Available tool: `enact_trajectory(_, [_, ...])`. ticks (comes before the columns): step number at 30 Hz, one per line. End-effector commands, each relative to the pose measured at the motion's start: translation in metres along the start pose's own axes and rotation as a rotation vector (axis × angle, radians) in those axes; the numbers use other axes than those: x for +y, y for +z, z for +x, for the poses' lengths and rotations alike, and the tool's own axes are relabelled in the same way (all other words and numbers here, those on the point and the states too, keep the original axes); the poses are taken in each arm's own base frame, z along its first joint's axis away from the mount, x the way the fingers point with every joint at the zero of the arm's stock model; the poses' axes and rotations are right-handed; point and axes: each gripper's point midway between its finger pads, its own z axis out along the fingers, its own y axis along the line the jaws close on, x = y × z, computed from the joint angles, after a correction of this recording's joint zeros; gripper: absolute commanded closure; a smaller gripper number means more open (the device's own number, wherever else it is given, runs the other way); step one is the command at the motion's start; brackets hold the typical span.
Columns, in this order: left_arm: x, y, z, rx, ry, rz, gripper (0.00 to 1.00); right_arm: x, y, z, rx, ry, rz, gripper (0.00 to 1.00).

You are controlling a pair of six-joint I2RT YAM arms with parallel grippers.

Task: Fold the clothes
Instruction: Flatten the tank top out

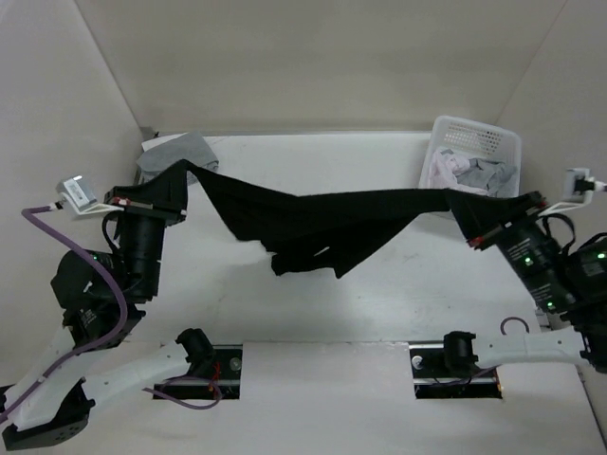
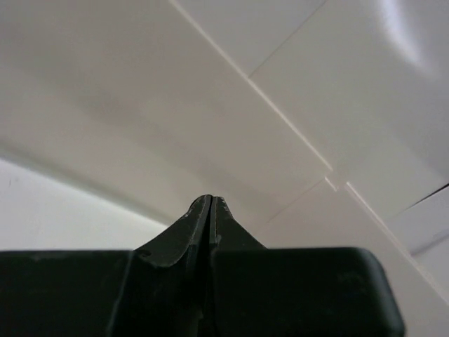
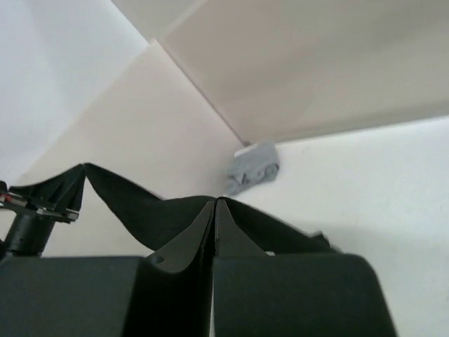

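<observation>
From above, the black garment (image 1: pixel 322 223) hangs stretched across the middle of the counter (image 1: pixel 332 322), pulled out between the two arms and sagging in a bunched fold at its centre, with its lower edge well clear of the surface. The left end effector (image 1: pixel 176 186) is clamped on one corner at the left, and the right end effector (image 1: pixel 465 216) is clamped on the opposite corner just in front of the white lattice basket (image 1: pixel 474 126). A light grey garment (image 1: pixel 175 152) lies folded at the back left corner, and a heap of white and grey clothes (image 1: pixel 469 172) sits in the basket. The left wrist view shows its fingers pressed tight together against bare wall panels, with no fabric visible past the tips. In the right wrist view the fingers are likewise closed, the black cloth runs from behind them toward the far arm, and the grey garment rests on the counter beyond. By this evidence the task looks under way: one garment is lifted and spread but not yet laid flat or folded, the grey one is already folded, and those in the basket are still to do.
</observation>
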Motion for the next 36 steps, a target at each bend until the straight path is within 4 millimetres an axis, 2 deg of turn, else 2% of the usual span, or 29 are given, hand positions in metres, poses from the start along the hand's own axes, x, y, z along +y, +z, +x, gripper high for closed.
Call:
enact_trajectory(1, [-0.028,0.009,-0.059,-0.177,0.005,0.032,1.00,-0.002,0.002,-0.057,-0.124,-0.066,0.122,1.00])
enact_trajectory(3, [-0.038,0.011,-0.071,-0.203,0.006,0.053,1.00,0.010,0.003,-0.078,-0.168,-0.075,0.086,1.00])
enact_trajectory(5, [-0.044,0.018,-0.075,-0.227,0.048,0.040,1.00,0.018,0.006,-0.096,-0.231,-0.111,0.085,1.00])
enact_trajectory(7, [-0.043,0.029,-0.069,-0.242,0.112,0.008,1.00,0.029,0.013,-0.099,-0.269,-0.164,0.090,1.00])
enact_trajectory(9, [-0.037,0.044,-0.047,-0.232,0.186,-0.040,1.00,0.031,0.026,-0.092,-0.309,-0.249,0.139,1.00])
enact_trajectory(12, [-0.019,0.067,0.023,-0.119,0.284,-0.077,1.00,0.028,0.060,-0.046,-0.270,-0.370,0.183,1.00])
enact_trajectory(13, [0.005,0.077,0.060,-0.061,0.323,-0.127,1.00,0.019,0.079,-0.019,-0.223,-0.402,0.185,1.00])
enact_trajectory(15, [0.045,0.086,0.105,0.027,0.329,-0.201,1.00,-0.003,0.102,0.027,-0.102,-0.366,0.177,1.00])
enact_trajectory(16, [0.066,0.085,0.130,0.089,0.297,-0.232,1.00,-0.021,0.114,0.051,-0.026,-0.320,0.178,1.00])
enact_trajectory(17, [0.089,0.087,0.147,0.137,0.273,-0.274,1.00,-0.039,0.125,0.069,0.035,-0.266,0.176,1.00])
enact_trajectory(19, [0.133,0.099,0.162,0.186,0.248,-0.356,1.00,-0.075,0.152,0.090,0.104,-0.204,0.161,1.00])
enact_trajectory(21, [0.165,0.127,0.165,0.204,0.250,-0.412,1.00,-0.110,0.181,0.098,0.155,-0.158,0.179,1.00])
enact_trajectory(22, [0.174,0.143,0.161,0.204,0.241,-0.427,1.00,-0.125,0.199,0.097,0.173,-0.151,0.196,1.00])
enact_trajectory(24, [0.168,0.182,0.150,0.184,0.213,-0.406,1.00,-0.148,0.233,0.080,0.174,-0.146,0.236,1.00])
enact_trajectory(26, [0.144,0.219,0.127,0.128,0.204,-0.361,1.00,-0.156,0.265,0.053,0.156,-0.155,0.254,1.00])
enact_trajectory(28, [0.117,0.246,0.101,0.070,0.218,-0.314,1.00,-0.142,0.292,0.024,0.140,-0.175,0.218,1.00])
enact_trajectory(31, [0.085,0.269,0.062,-0.004,0.223,-0.265,1.00,-0.116,0.315,-0.018,0.100,-0.224,0.185,1.00])
enact_trajectory(34, [0.068,0.279,0.034,-0.055,0.222,-0.230,1.00,-0.083,0.322,-0.056,0.024,-0.234,0.122,1.00])
enact_trajectory(36, [0.059,0.281,0.016,-0.086,0.226,-0.213,1.00,-0.062,0.318,-0.076,-0.024,-0.238,0.073,1.00])
